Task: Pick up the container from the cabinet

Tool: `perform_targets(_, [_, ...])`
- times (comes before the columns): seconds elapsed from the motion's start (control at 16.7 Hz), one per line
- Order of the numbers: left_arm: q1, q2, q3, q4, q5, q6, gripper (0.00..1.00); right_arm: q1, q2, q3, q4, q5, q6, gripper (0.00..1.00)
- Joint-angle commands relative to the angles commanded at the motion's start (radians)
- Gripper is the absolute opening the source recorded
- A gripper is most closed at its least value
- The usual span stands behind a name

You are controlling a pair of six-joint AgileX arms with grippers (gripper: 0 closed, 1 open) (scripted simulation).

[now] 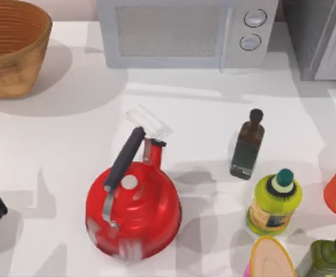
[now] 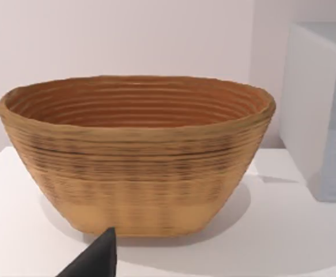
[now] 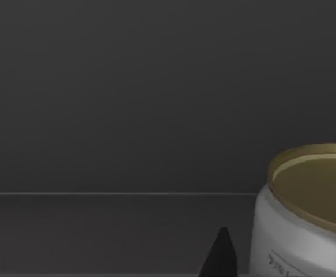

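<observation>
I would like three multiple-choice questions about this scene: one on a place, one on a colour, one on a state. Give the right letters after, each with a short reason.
1. Where on the table is the woven basket?
A. back left corner
B. front right corner
C. between the bottles

2. What colour is the kettle body?
A. blue
B. red
C. white

3. How does the dark glass bottle stand?
A. lying on its side
B. upside down
C. upright with its cap on

Answers:
1 A: in the top view the basket sits at the upper left, beside the microwave.
2 B: its round body is red, with a dark handle.
3 C: its black cap is on top and its base rests on the table.
</observation>
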Motion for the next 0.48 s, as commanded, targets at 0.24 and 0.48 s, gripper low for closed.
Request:
perform_targets(0.24, [0.000,0.000,0.000,0.000,0.000,0.000,1.00,0.000,0.000,0.000,0.000,0.000,0.000,0.00])
perform_targets(0.48, [0.000,0.000,0.000,0.000,0.000,0.000,1.00,0.000,0.000,0.000,0.000,0.000,0.000,0.00])
